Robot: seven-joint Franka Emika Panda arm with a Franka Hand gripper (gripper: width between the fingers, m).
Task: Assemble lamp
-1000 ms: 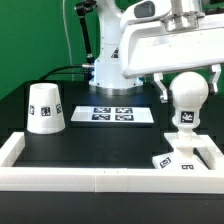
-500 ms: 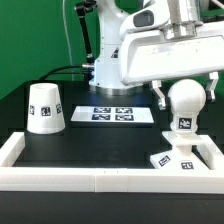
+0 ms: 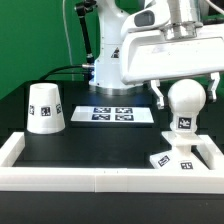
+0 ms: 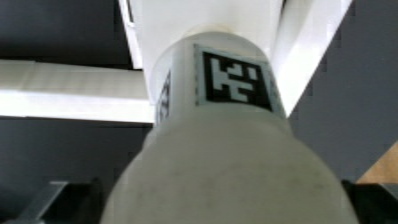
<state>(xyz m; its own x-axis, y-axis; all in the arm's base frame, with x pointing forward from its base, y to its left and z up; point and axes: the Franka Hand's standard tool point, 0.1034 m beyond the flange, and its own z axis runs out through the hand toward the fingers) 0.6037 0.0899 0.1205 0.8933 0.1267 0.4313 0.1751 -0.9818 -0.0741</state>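
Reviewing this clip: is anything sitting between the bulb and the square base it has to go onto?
Nothing visible does. The end effector is opening around the bulb just over the base. The shade and the marker board sit well off toward the exterior view's left.

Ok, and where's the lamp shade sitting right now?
The shade stands at the exterior view's left, apart from the marker board beside it; the bulb is over at the right.

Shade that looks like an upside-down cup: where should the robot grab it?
Probably near the narrower top of the shade, coming straight down with a finger on each side. It stands upright, wide end on the table, sides sloping inward. First the gripper must free itself: it is opening around the bulb.
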